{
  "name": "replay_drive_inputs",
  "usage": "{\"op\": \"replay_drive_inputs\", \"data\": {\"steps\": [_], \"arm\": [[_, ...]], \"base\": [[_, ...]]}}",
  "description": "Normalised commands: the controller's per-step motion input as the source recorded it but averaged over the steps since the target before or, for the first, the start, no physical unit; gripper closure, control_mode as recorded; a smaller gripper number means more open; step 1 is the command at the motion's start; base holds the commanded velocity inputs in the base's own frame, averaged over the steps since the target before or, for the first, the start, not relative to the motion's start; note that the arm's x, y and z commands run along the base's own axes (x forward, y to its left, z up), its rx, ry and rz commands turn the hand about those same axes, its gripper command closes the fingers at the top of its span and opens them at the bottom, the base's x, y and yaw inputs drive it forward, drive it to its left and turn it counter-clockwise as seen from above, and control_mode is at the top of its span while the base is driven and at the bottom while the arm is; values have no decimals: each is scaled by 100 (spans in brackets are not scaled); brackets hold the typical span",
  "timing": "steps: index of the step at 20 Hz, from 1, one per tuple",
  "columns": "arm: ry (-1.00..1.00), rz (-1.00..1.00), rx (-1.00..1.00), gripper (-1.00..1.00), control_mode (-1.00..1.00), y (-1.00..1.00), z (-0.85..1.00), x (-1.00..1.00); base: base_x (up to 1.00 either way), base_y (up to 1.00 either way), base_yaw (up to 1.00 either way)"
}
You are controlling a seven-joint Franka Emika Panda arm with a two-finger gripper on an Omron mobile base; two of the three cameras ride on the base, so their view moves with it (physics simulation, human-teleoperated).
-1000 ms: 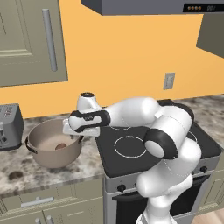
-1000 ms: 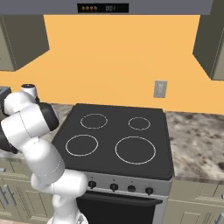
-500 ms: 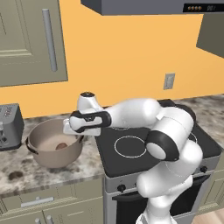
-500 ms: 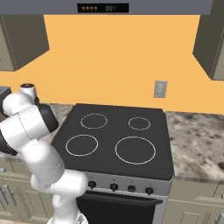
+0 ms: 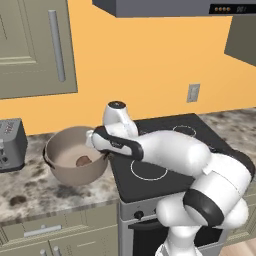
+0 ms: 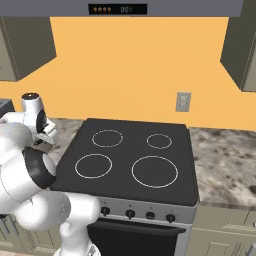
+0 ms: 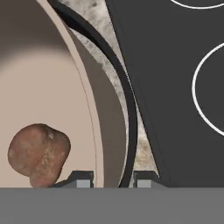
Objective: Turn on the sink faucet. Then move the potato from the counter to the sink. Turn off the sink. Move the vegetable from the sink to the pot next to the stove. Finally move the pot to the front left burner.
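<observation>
Hand view: my gripper (image 7: 108, 178) has its two dark tips set narrow, one on each side of the pot (image 7: 89, 109) wall and its dark handle loop, so I read it as clamped on the pot's right edge. Just inside that wall, the brown potato (image 7: 38, 154) lies on the pale floor of the pot, close to the inner fingertip (image 7: 81, 178) but not touching it. On the outer side of the wall a thin strip of speckled counter (image 7: 98, 26) shows, and past that the black stove (image 7: 170, 87) with the white ring of a burner (image 7: 206, 92).

From the left base view I see the gripper (image 5: 100, 146) reaching over the right rim of the pot (image 5: 75, 165), which is lifted off the granite counter (image 5: 35, 187) just beside the stove (image 5: 175, 145). The potato (image 5: 83, 161) sits inside, toward the near right part of the bottom. A toaster (image 5: 11, 145) stands further left on the counter, well apart from the pot.

In the right base view the stove (image 6: 135, 160) shows four burner rings, and the front left burner (image 6: 93, 165) is bare.
</observation>
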Motion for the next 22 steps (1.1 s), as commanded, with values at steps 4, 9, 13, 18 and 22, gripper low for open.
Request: {"op": "replay_drive_inputs", "data": {"steps": [4, 9, 13, 18, 22], "arm": [[-1, -23, 9, 100, -100, -84, 37, -36], [1, -23, 5, 100, -100, -88, 25, -38], [9, -27, 3, 100, -100, -91, 4, -36], [9, -27, 1, 100, -100, -86, 15, -32], [6, -26, 0, 100, -100, -76, 19, -16]], "base": [[0, 0, 0], [0, 0, 0], [0, 0, 0], [0, 0, 0], [0, 0, 0]]}}
